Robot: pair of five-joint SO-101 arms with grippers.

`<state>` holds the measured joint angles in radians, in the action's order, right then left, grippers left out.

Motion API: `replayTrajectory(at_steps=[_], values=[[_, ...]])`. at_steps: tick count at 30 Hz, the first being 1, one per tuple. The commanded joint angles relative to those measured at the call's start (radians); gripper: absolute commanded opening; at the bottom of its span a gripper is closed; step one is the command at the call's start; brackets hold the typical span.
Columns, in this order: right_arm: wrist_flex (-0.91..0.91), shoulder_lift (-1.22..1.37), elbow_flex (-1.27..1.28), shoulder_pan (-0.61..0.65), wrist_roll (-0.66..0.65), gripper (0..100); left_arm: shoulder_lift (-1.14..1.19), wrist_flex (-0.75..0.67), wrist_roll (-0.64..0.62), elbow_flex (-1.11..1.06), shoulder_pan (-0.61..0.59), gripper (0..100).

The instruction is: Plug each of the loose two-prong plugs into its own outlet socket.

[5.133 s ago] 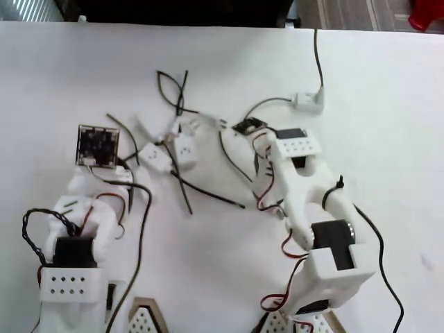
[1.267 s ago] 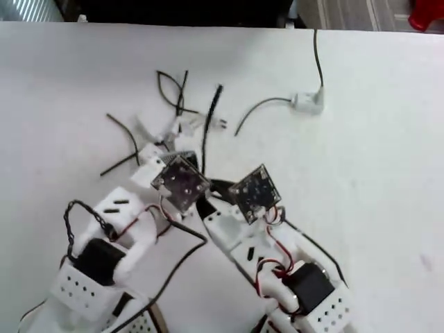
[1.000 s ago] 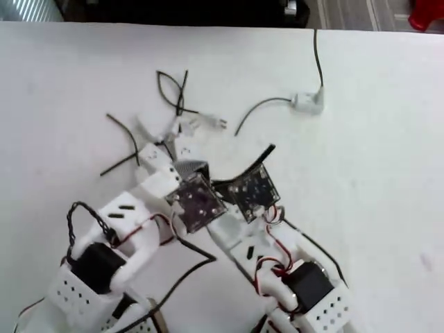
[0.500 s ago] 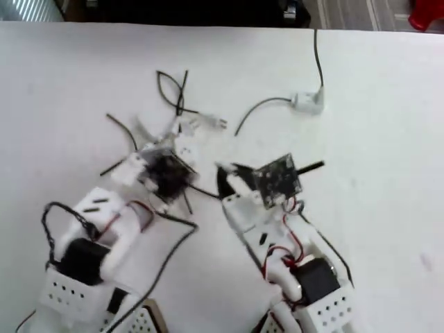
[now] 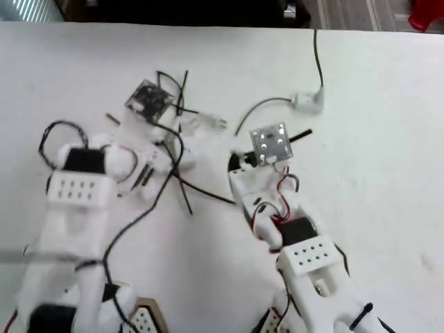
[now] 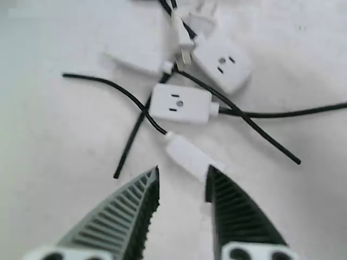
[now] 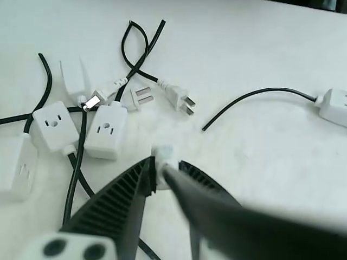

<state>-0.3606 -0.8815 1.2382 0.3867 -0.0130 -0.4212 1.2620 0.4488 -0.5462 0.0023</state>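
On white table (image 5: 388,173), plugs (image 7: 181,100) and sockets (image 7: 105,130)

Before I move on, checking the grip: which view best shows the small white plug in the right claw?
The right wrist view: the small white plug sits pinched between the tips of the right claw. In the high view the wrist covers it; its black cord pokes out. The left wrist view faces other white sockets.

Three outlet sockets (image 7: 54,125) (image 7: 105,131) (image 7: 17,163) showing slots; three plugs (image 7: 181,101) (image 7: 140,97) with bare prongs; two arms (image 5: 76,189) (image 5: 277,211)
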Motion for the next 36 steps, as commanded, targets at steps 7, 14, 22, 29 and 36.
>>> replayTrajectory(at_steps=[7,14,22,29,36], values=[[0.028,0.004,-0.012,-0.008,0.008,1.6,0.489,0.02,-0.121,0.252,-0.104,24],[0.028,0.004,-0.012,-0.008,0.008,1.6,0.659,0.026,-0.164,0.304,-0.12,23],[0.024,0.004,-0.012,-0.005,0.006,1.6,0.664,0.035,-0.044,0.308,-0.341,24],[0.024,0.004,-0.012,-0.004,0.002,1.6,0.664,0.055,-0.006,0.321,-0.397,24],[0.022,0.004,-0.012,-0.007,0.002,1.6,0.662,0.069,-0.006,0.325,-0.383,24]])
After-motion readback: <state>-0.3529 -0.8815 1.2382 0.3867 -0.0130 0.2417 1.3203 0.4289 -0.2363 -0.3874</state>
